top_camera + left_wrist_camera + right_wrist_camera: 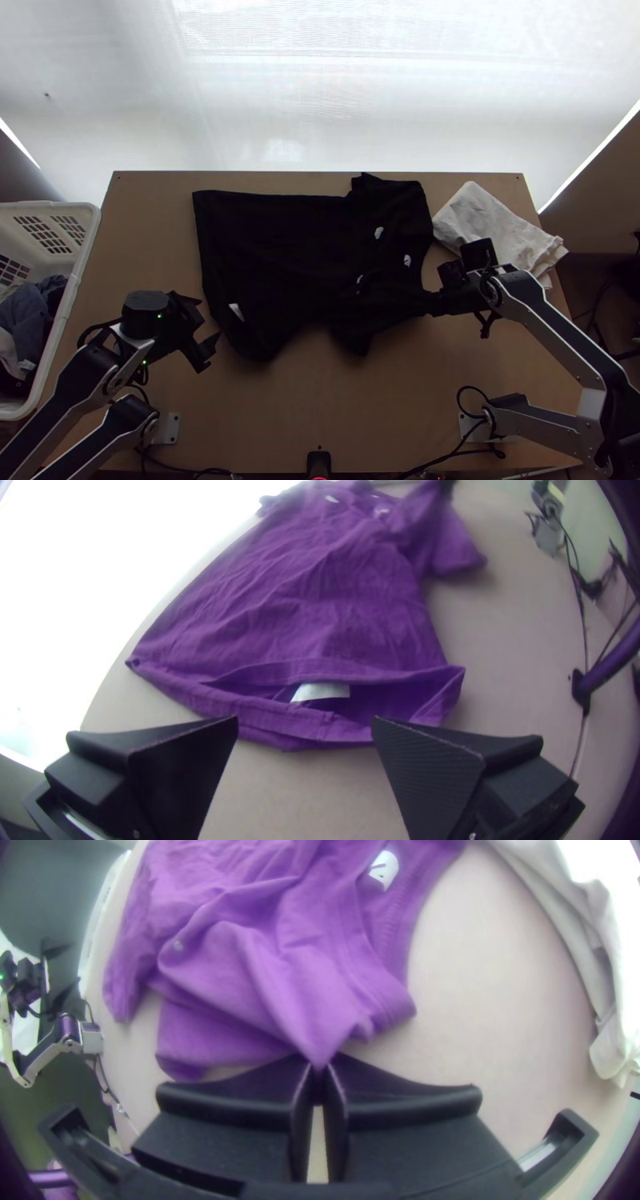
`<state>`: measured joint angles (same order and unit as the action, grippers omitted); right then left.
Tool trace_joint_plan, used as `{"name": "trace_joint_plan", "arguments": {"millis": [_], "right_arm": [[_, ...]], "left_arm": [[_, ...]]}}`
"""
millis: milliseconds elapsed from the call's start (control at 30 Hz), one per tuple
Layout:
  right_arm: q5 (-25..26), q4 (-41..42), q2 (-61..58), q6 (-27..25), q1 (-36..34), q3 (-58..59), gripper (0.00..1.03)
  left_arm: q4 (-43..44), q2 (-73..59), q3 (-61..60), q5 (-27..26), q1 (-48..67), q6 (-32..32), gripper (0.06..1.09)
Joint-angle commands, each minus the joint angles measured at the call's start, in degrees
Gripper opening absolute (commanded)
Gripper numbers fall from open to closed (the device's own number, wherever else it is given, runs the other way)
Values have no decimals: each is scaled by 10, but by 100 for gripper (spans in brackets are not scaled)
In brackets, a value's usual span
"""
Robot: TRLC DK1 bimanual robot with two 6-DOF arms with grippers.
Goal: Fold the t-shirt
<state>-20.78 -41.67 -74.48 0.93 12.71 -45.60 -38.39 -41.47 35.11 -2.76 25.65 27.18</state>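
Pinching dark cloth t-shirt [272, 248] near shoulder [313, 1007] with black right gripper [321, 1063], black left gripper [304, 719] parted — likely pre-fold, hem [280, 723] grasp next.

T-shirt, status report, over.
Left gripper open, off the hem; right gripper shut on shirt near the collar; t-shirt spread, unfolded; white cloth alongside.

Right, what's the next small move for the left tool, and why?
I'd probably ease the left tool over the t-shirt's hem and close it: it stands open just short of that edge, while the right tool pinches cloth at the collar end.
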Motion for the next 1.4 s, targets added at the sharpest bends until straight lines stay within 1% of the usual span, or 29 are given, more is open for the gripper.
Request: {"name": "trace_joint_plan", "arguments": {"millis": [0, 33, 100, 133, 200, 267, 400, 467, 667, 733, 900, 1033, 1267, 1300, 1333, 1367], "right_arm": [[0, 0, 7, 4, -12, 14, 5], [0, 0, 10, 4, -14, 17, 5], [0, 0, 12, 4, -15, 22, 5], [0, 0, 13, 4, -15, 25, 5], [0, 0, 14, 4, -17, 28, 5], [0, 0, 14, 1, -23, 29, 5], [0, 0, 16, -1, -35, 31, 5], [0, 0, 16, -2, -38, 34, 5], [0, 1, 15, -2, -44, 43, 5], [0, 3, 14, -3, -44, 43, 5], [0, 5, 10, -3, -46, 39, 5], [0, 4, 6, -3, -46, 39, 5], [0, 6, 3, -2, -46, 35, 5], [0, 6, 3, -2, -46, 36, 5], [0, 6, 3, -3, -46, 36, 5], [0, 6, 3, -3, -46, 37, 5]], "left_arm": [[56, 36, -56, -28, 36, 183, 93], [65, 41, -52, -44, 39, 198, 89], [66, 31, -37, -52, 43, 233, 88], [69, 21, -32, -61, 43, 260, 90], [70, 6, -23, -67, 42, 311, 104], [68, -2, -22, -81, 38, 372, 104], [66, -26, -36, -149, -24, 520, 104], [70, -43, -41, -164, -51, 571, 104], [67, -45, -73, -166, -50, 595, 104], [82, -38, -101, -166, -50, 610, 104], [92, -37, -124, -168, -54, 619, 104], [125, -66, -127, -171, -61, 619, 104], [186, -155, -106, -177, -86, 615, 103], [195, -165, -103, -177, -86, 613, 102], [201, -176, -98, -177, -87, 614, 99], [206, -187, -92, -182, -86, 609, 98]]}}
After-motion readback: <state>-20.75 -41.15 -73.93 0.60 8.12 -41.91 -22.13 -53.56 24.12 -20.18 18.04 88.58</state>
